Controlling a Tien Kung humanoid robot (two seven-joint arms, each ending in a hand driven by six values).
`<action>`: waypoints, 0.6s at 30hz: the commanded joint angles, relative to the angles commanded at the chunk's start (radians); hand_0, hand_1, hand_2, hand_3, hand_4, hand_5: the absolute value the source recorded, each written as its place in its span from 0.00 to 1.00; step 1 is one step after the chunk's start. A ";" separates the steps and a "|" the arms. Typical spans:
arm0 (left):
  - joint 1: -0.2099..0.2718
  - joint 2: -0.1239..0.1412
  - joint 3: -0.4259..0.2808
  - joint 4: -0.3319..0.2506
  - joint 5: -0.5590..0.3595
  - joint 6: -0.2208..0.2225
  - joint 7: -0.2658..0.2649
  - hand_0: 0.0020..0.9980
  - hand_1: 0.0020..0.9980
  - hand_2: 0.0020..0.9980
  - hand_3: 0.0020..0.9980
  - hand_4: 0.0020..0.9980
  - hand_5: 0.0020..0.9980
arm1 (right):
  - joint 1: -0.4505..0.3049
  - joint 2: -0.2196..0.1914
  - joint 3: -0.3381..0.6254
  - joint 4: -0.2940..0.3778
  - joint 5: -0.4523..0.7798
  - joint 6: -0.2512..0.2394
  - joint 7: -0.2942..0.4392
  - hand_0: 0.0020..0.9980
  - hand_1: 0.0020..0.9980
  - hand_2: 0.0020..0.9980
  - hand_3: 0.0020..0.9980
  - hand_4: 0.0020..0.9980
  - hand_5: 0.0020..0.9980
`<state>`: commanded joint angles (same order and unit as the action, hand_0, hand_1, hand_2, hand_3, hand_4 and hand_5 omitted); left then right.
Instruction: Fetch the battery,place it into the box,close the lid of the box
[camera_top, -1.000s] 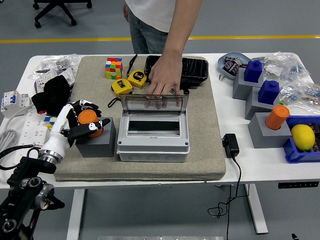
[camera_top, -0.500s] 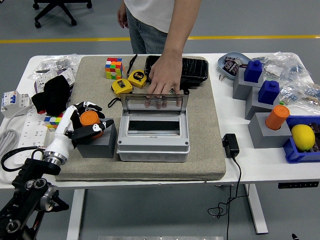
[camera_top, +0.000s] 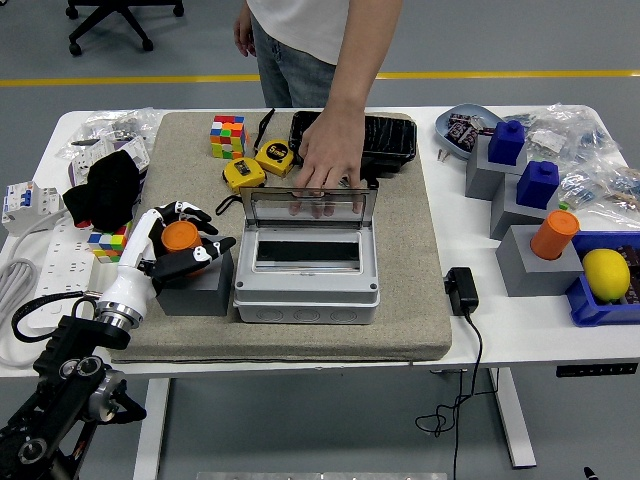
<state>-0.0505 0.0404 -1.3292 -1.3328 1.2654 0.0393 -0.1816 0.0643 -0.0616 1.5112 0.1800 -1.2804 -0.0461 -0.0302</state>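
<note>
The robot's left hand (camera_top: 183, 243) curls around an orange battery (camera_top: 180, 235) on a grey block (camera_top: 196, 285); just right, a person's hand (camera_top: 328, 160) steadies the open box (camera_top: 307, 262).

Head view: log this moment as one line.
left hand: fingers around orange battery on grey block | box: lid open | person's hand: on lid's top edge | right hand: out of view
</note>
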 joint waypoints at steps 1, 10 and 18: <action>-0.001 0.000 0.001 0.000 -0.001 0.001 0.000 0.37 0.45 0.39 0.39 1.00 0.00 | 0.000 0.000 0.000 0.000 0.000 0.000 0.000 0.81 0.73 0.74 0.78 1.00 1.00; -0.009 -0.002 0.017 0.004 -0.007 0.009 -0.002 0.36 0.45 0.38 0.38 1.00 0.00 | 0.002 0.000 0.001 0.000 0.001 0.000 0.001 0.81 0.73 0.74 0.78 1.00 1.00; -0.012 -0.003 0.021 0.006 0.006 0.021 0.000 0.22 0.38 0.32 0.32 1.00 0.00 | 0.001 -0.001 0.004 0.000 0.000 0.000 0.001 0.81 0.73 0.74 0.78 1.00 1.00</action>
<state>-0.0627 0.0374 -1.3080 -1.3273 1.2719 0.0604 -0.1813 0.0657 -0.0626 1.5153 0.1800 -1.2803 -0.0464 -0.0290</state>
